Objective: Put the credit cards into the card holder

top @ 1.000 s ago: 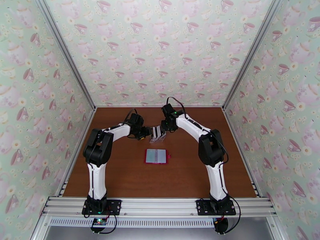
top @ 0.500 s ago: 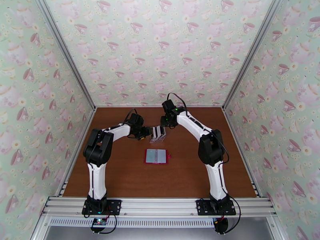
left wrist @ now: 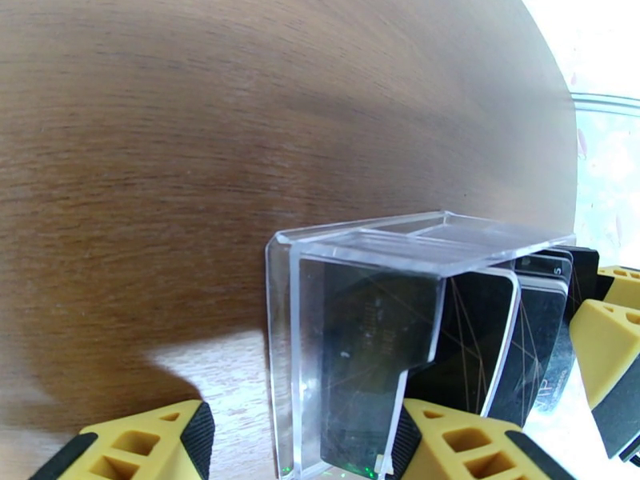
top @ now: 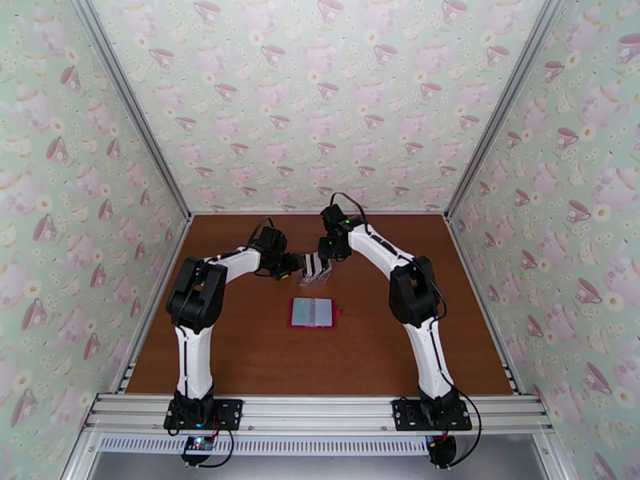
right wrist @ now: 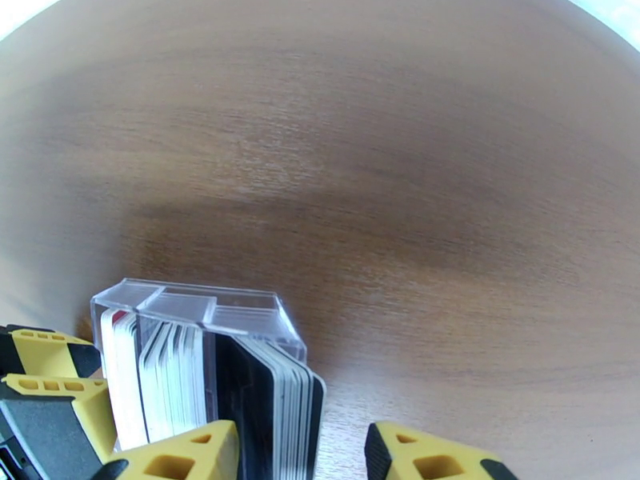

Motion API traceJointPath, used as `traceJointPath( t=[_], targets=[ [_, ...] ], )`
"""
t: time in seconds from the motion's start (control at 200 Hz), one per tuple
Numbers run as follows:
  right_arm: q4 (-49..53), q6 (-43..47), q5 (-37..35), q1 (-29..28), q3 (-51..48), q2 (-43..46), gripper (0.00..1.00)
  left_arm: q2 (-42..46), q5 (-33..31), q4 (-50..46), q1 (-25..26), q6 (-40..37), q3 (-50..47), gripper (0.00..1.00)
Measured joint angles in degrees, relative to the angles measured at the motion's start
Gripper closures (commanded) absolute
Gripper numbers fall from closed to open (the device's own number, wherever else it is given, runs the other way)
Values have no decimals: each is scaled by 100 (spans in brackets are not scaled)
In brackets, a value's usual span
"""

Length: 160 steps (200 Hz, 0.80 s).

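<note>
Top external: card holder (top: 313,313) open, flat.

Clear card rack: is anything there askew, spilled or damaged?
Nothing spilled or broken. The cards stand in the clear rack, fanned at slightly uneven angles. The red card holder lies open and flat on the table, apart from the rack.

Bright, even light from above, soft shadows on the table (top: 360,354) under the 2 arms (top: 196,314). Blown-out white at far corners of the 2 wrist views, grain bent by fisheye. Glare patch just ahead of the left fingers (left wrist: 472,446).
</note>
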<state>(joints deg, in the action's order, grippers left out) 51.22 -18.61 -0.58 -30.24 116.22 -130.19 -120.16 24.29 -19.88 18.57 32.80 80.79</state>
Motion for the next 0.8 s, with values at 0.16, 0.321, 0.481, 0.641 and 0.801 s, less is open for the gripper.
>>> traceJointPath(
  t=[0.16,0.321,0.481,0.641,0.801],
  targets=[
    [24,4,-13,0,0,0,53,0,0,0,0,0,0,38],
    [101,66,-92,0,0,0,53,0,0,-2,0,-4,0,38],
    [114,140,-214,-4,11,0,54,-2,-4,-76,0,-15,57,42],
    [212,195,-289,-11,94,0,54,-2,-4,-85,0,-28,74,42],
    [297,243,-372,-11,170,0,55,-2,-4,-85,0,-28,74,43]
  ],
)
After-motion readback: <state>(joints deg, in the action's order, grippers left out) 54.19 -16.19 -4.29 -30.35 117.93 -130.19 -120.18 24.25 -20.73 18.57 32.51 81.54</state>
